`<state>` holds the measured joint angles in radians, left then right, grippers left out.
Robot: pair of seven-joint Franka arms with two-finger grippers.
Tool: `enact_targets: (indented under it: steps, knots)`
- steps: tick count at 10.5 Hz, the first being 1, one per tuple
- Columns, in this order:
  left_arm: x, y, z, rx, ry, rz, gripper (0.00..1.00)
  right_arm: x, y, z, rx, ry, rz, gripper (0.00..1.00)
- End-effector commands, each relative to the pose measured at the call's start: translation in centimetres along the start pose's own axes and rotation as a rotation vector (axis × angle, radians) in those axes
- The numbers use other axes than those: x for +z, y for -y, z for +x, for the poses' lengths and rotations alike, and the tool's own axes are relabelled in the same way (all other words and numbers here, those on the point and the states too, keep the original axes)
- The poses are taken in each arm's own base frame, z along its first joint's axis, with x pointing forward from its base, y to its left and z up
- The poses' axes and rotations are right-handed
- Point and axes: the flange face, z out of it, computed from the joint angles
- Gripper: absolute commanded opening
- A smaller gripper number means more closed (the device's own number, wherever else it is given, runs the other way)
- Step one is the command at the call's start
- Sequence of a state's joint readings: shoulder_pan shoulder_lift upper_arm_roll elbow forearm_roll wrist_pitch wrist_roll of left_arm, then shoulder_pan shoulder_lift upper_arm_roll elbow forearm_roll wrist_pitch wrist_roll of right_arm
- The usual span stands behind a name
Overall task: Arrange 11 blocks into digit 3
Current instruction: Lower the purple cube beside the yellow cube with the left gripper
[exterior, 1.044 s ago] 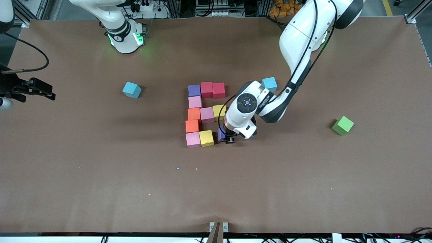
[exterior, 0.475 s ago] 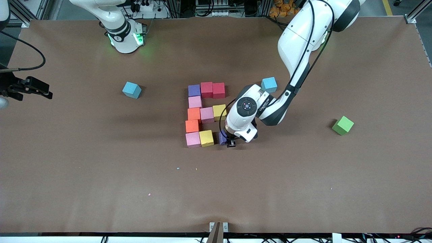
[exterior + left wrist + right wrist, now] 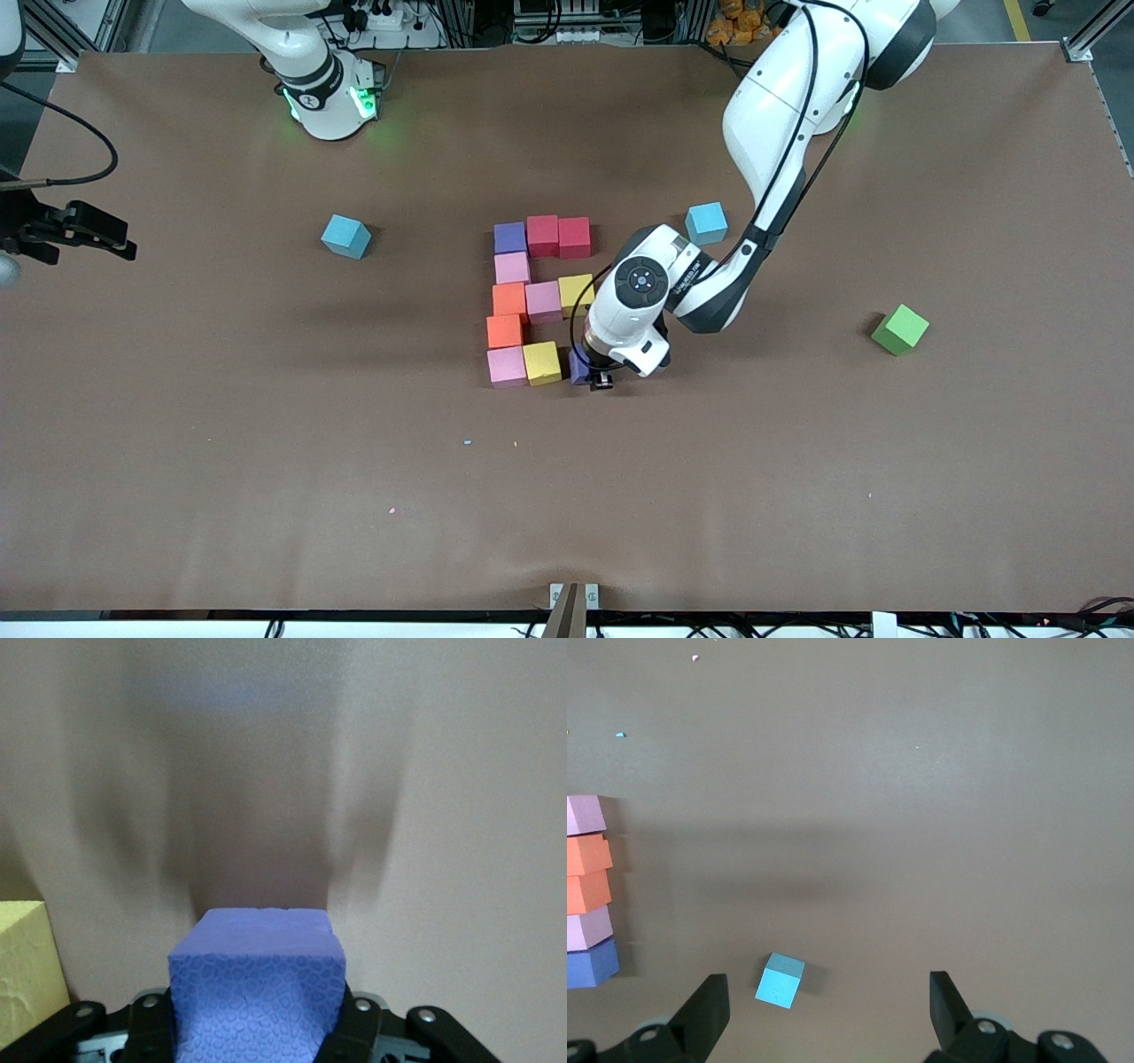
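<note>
Purple foam cube point(image 3: 257, 988) was held pinched between the half-closed jaws of the left gripper point(image 3: 595, 374), low at the table just beside the yellow block point(image 3: 541, 362) at the bottom row's end. It was judged best eased flush against that yellow face, squared, then released without nudging the pink block point(image 3: 507, 366). The right gripper point(image 3: 828, 1014) was kept waiting, jaws wide and empty, high over a light-blue cube point(image 3: 780, 980).
</note>
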<state>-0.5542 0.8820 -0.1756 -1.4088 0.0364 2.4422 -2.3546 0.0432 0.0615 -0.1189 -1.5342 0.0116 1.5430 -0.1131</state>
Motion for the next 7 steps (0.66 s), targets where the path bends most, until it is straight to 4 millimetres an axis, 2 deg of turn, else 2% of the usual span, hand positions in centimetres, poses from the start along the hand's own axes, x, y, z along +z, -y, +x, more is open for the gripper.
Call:
enact_targets:
  steps: [1,7]
  knots:
    - [0.67,-0.01,-1.19,-0.018,-0.004,-0.012,0.04,-0.14,-0.49,0.05,-0.007,-0.005,0.010,1.00]
    - [1.43,0.55,-1.35,-0.007,-0.014,-0.007,0.04,0.11,-0.24,0.18,-0.010,-0.005,0.010,1.00]
